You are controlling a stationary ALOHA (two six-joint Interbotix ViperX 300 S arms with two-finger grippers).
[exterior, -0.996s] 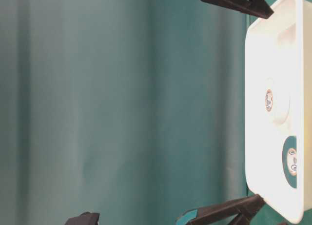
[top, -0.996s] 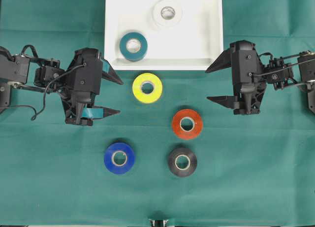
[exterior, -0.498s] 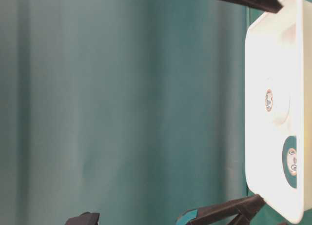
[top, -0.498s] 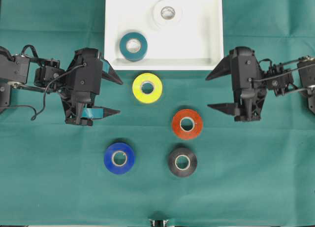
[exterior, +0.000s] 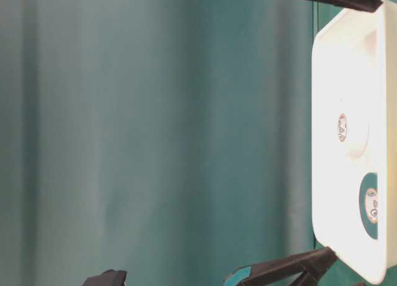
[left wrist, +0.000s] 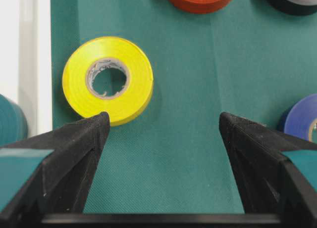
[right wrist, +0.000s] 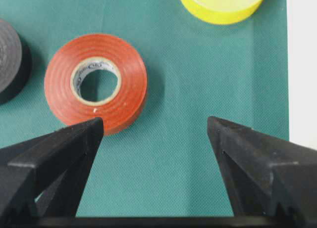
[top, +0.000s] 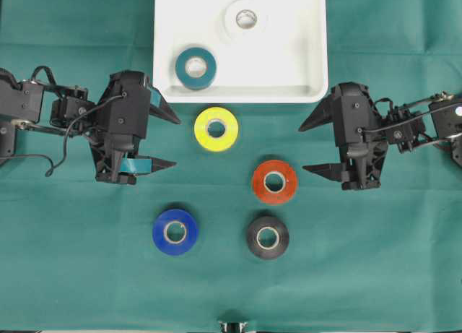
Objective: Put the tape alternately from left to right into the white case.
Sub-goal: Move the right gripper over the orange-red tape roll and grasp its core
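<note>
Judging from where things lie, the next pick looks like the right gripper's, since a teal roll (top: 195,67) and a white roll (top: 245,19) already sit inside the case (top: 312,73), teal near the front left corner, white toward the back middle. Four rolls wait on the cloth in front of the case: the yellow roll (top: 216,128) just before its front rim, the red roll (top: 274,181) further out and to the right, the blue roll (top: 175,232) and black roll (top: 267,237) furthest from it. Both claws stand spread wide and hold nothing. The left one hangs beside the yellow roll, and its wrist view shows that roll ahead of one fingertip rather than centred between the two, so it should shift toward the case before it drops, or a finger may land on the roll. The right gripper (top: 315,145) sits beside the case's front right corner, with the red roll ahead of one fingertip in its own view. Whichever goes, I'd want the jaws straddling the roll squarely and lowered right to the cloth, because these rolls are low and smooth and could squirt out sideways.
</note>
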